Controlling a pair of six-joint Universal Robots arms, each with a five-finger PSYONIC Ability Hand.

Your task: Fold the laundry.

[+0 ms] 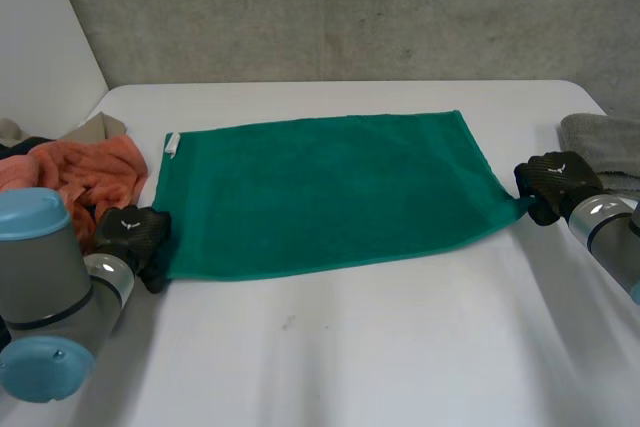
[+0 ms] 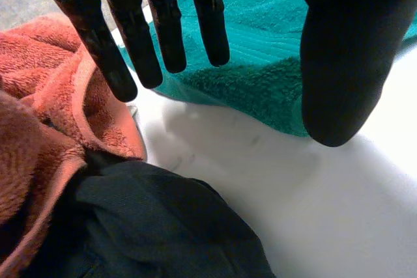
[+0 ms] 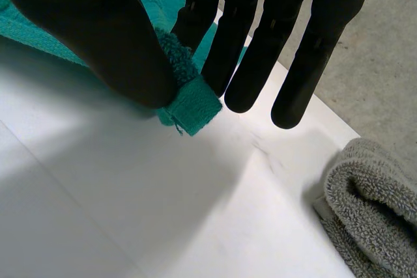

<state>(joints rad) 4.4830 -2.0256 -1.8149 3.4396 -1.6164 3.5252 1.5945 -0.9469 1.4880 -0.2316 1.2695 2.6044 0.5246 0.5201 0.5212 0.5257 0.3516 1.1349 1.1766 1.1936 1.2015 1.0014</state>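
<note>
Item 1. Table [image 1: 350, 347], white. The near half is bare.

Item 2. Left hand [image 1: 133, 234], at the near left corner of the green towel [image 1: 320, 192]. Its fingers [image 2: 166, 37] are straight and spread, the thumb [image 2: 339, 63] stands well apart, and the corner lies under them. Nothing is pinched.

Item 3. Right hand [image 1: 553, 183], at the towel's near right corner. The thumb [image 3: 98, 37] and one of the fingers [image 3: 195, 17] pinch that corner, and its hemmed tip sticks out between them. The other fingers are straight and close together.

Item 4. The green towel lies spread flat across the middle of the table in a single layer, with no fold in it. A small white label [image 1: 171, 144] sits at its far left corner.

Item 5. Orange cloth [image 1: 95, 175], crumpled beside the left arm, with a dark garment [image 2: 150, 226] bunched against it. Both are unfolded.

Item 6. Grey towel [image 1: 605, 139], at the right edge beyond the right hand. It appears rolled or folded.

Item 7. Grey wall [image 1: 350, 7] behind the table.

Progress, as judged: early. The green towel is laid out, with one corner gripped and the other not yet taken. Its first fold remains to be made, and the orange and dark pieces wait after it.
</note>
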